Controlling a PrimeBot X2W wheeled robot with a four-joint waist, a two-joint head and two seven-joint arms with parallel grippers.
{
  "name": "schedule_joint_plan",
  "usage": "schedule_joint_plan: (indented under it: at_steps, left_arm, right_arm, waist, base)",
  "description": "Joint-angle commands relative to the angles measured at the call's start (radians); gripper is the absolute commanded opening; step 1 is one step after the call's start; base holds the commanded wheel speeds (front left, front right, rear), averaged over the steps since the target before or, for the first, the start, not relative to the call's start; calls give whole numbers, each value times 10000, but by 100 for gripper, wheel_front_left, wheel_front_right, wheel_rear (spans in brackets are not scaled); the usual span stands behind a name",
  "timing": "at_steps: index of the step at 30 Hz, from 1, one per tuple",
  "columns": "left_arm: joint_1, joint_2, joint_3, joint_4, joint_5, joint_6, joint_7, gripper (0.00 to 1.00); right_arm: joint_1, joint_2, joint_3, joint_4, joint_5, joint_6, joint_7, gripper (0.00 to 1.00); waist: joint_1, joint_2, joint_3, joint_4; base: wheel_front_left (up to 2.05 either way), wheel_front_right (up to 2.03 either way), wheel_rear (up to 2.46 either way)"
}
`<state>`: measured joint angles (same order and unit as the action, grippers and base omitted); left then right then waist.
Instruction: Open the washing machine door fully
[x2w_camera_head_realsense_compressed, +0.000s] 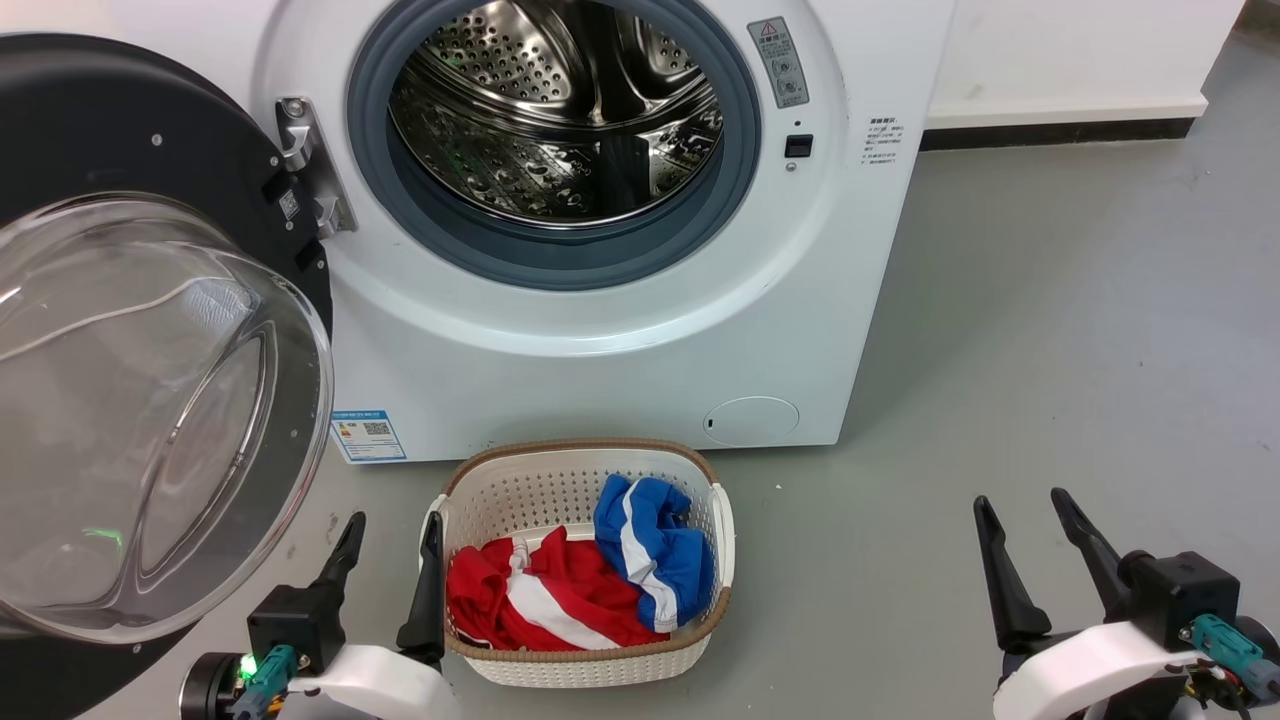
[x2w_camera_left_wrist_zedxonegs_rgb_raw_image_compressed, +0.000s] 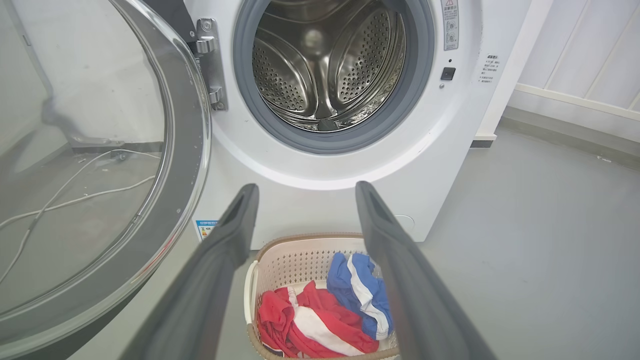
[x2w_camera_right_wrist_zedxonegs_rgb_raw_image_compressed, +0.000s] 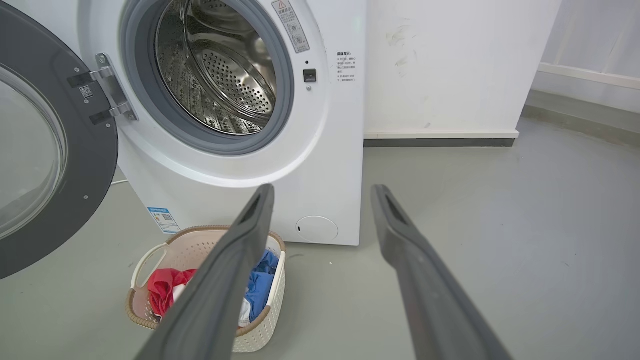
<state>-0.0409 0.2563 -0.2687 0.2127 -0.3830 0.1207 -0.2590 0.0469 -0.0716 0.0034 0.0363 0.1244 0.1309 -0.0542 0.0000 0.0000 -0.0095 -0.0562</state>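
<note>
Grey floor. Door at frame left, swung wide off washer. Judged rigid, heavy, glossy. Glass bowl slippery, fragile: push black rim instead. Left gripper, right gripper: jaws spread, empty.

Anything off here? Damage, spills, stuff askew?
Nothing stands out. The washing machine door is swung wide on its hinge, drum looks empty, clothes sit inside the laundry basket, left gripper and right gripper open and empty.
</note>
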Motion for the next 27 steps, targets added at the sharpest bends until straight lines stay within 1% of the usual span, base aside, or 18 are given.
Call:
schedule_joint_plan:
  at_steps: [1,10,11,14,27]
  left_arm:
    - [-106,51,40,8,-57,-10,-59,100]
    - [-76,67,66,-26,-38,29,-66,100]
    - [2,24,66,-9,-65,-7,-8,0]
    - [134,-107,46,205,-127,-37,36,0]
    - [-36,-444,710,238,-2249,-469,678,0]
  right_arm:
    - [-88,-3,-8,28,29,-2,-73,100]
    - [-59,45,-32,58,44,-2,-95,100]
    - [-4,33,-25,37,29,0,-33,0]
    - [119,54,-14,277,93,0,12,0]
    - [-194,81,-218,583,2683,0,305,0]
  waist:
    - [0,0,5,-5]
    - [0,0,13,-32]
    - [0,0,14,-33]
    - [0,0,17,-35]
    - [0,0,28,28]
  base:
    - [0,0,0]
    - [0,0,0]
    - [0,0,0]
    - [0,0,0]
    - [0,0,0]
